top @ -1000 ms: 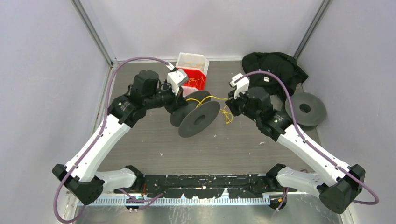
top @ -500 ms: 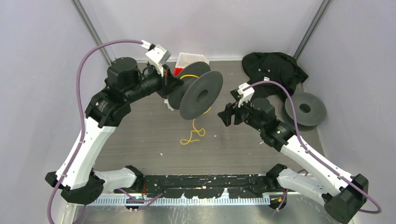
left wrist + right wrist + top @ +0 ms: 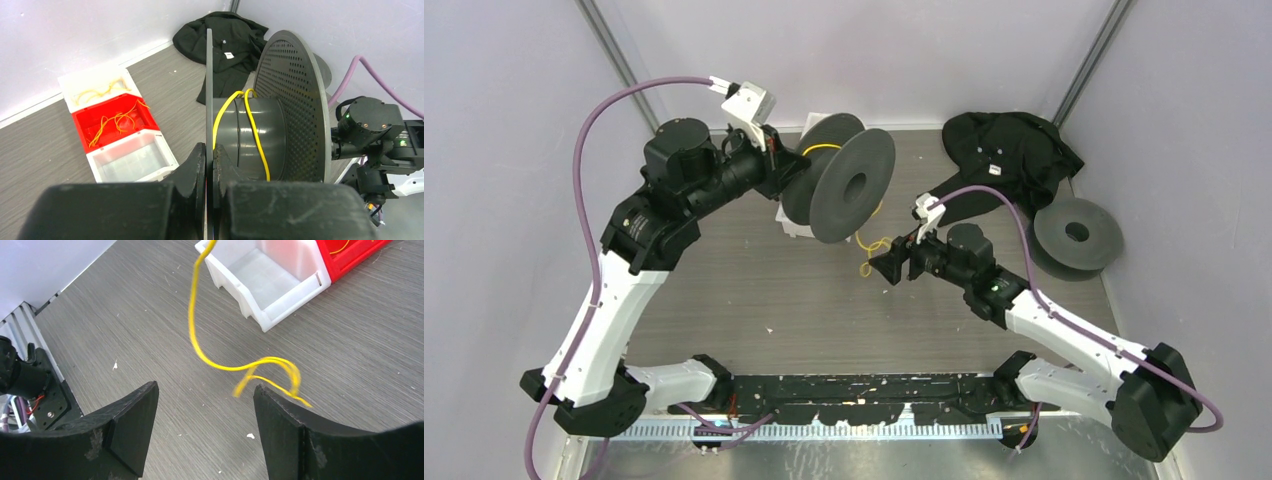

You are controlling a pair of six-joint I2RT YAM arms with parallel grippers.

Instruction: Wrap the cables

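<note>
Left fingers (image 3: pixel 192 167) clamp the spool (image 3: pixel 295 115) rim; right fingers (image 3: pixel 131 422) gape near the dangling yellow cable (image 3: pixel 199 347).

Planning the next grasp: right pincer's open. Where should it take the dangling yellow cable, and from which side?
Probably the straight hanging stretch of the cable above its curled end, right pincer coming level from the right: it hangs free below the spool.
</note>
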